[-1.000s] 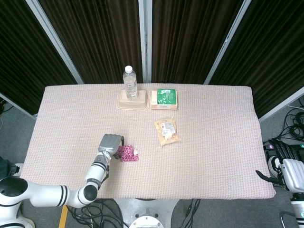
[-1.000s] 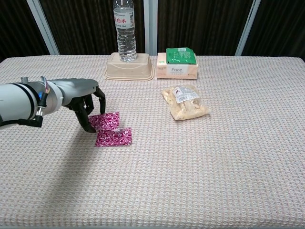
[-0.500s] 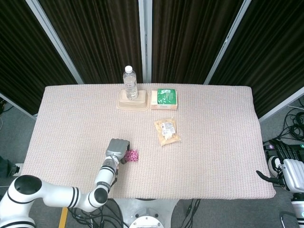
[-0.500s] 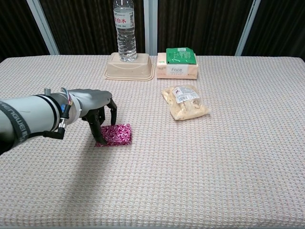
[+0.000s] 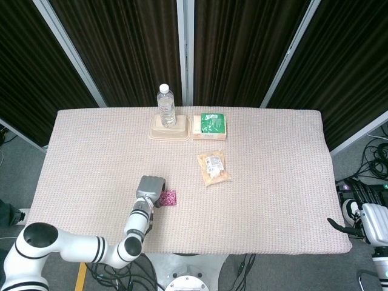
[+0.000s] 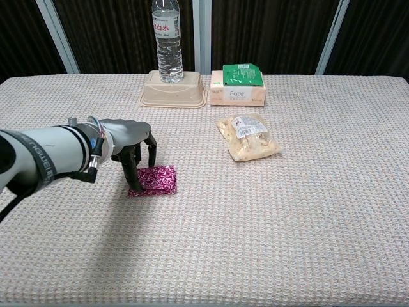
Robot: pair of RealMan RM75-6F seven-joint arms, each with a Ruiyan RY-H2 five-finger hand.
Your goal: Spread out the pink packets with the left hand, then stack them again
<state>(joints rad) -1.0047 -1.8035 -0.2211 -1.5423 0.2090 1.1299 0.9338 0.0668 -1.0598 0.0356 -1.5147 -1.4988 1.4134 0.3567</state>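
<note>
Your left hand (image 6: 131, 142) sits over the near-left part of the table (image 6: 268, 243), fingers curled downward, tips on the left edge of the pink packets (image 6: 155, 180). It's pressing or touching them from above; can't tell from either view whether anything is actually pinched, so grip state is unclear. In the head view the hand (image 5: 150, 188) covers only the left end of the stack and most of the packets (image 5: 170, 197) shows.

Packets: magenta-pink with a white swirl print, lying flat, reading as a single squared-up pile with edges roughly aligned. How many are in it can't be told.

Your right hand (image 5: 364, 223) is off the table at the far right edge of the head view, too small to read its fingers.

Further back, mid-table: clear bag of beige snacks (image 6: 248, 137) with a white label, well apart from the packets. At the far edge: beige tray (image 6: 174, 93) with a water bottle (image 6: 167, 38) standing upright on it, and just beside it on the right a tissue pack (image 6: 238, 86) with a green top.
</note>
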